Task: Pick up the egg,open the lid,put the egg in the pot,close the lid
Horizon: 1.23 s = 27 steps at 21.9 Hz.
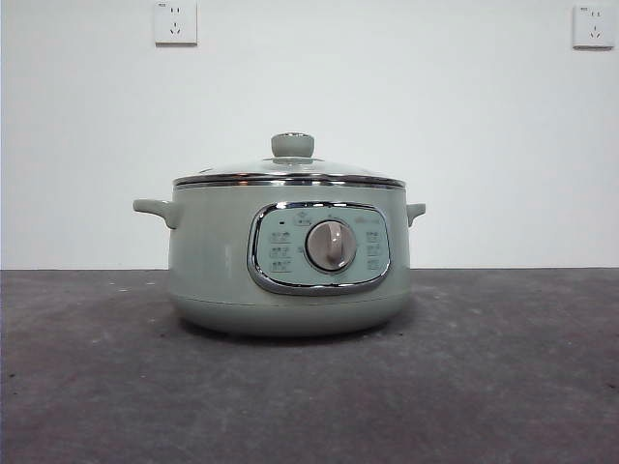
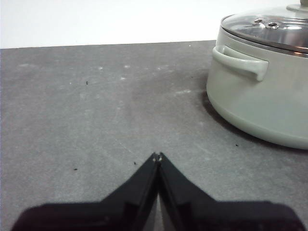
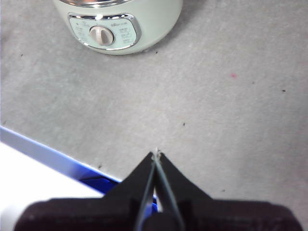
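Observation:
The pale sage-green pot [image 1: 222, 261] stands in the middle of the dark table, its silver dial [image 1: 331, 246] facing the front view. The clear glass lid [image 1: 290, 171] with its pale-green knob [image 1: 292, 145] sits shut on the pot. The egg is not in view in any frame. My left gripper [image 2: 157, 156] is shut and empty, over bare table beside the pot [image 2: 260, 96] and its side handle [image 2: 240, 61]. My right gripper [image 3: 156, 155] is shut and empty near the table's edge, well apart from the pot [image 3: 144, 19].
Two wall sockets [image 1: 175, 21] [image 1: 593, 25] are on the white wall behind. A blue strip [image 3: 53, 156] runs along the table's edge by the right gripper, with a white surface beyond it.

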{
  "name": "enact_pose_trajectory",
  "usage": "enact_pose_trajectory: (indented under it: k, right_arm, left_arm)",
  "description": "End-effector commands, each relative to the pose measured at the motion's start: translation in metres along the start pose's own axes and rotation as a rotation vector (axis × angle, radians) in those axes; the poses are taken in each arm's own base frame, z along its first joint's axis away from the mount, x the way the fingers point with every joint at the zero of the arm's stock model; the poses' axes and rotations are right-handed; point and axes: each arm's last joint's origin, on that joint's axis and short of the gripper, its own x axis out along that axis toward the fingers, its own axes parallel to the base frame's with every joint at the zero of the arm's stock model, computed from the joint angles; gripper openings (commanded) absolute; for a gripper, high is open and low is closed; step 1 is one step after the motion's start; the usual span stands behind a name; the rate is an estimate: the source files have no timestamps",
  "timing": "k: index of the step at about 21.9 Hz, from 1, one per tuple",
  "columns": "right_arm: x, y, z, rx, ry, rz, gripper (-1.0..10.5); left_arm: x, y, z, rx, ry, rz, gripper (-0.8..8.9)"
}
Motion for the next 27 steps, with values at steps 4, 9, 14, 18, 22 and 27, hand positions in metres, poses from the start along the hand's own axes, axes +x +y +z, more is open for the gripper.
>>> enact_pose_trajectory:
  k: [4, 9, 14, 18, 22, 27]
  right_arm:
    - [-0.006, -0.01, -0.003, 0.0, -0.303, -0.127, 0.0]
    - [0.03, -0.026, -0.034, 0.078, -0.602, -0.318, 0.0]
    - [0.093, -0.044, -0.07, 0.116, -0.663, -0.407, 0.0]
    - [0.122, -0.05, -0.089, 0.118, -0.654, -0.408, 0.0]
    - [0.146, -0.054, -0.105, 0.124, -0.62, -0.41, 0.0]
    - [0.163, -0.057, -0.116, 0.129, -0.576, -0.402, 0.0]
  left_arm:
    - [0.001, 0.001, -0.002, -0.011, 0.01, 0.004, -0.04]
    - [0.002, 0.001, -0.003, -0.014, 0.019, 0.004, -0.04]
    - [0.002, 0.001, -0.003, -0.013, 0.019, 0.004, -0.04]
    - [0.002, 0.001, -0.003, -0.013, 0.019, 0.004, -0.04]
    - [0.002, 0.001, -0.003, -0.014, 0.019, 0.004, -0.04]
    - [0.002, 0.001, -0.003, -0.014, 0.022, 0.004, -0.04]
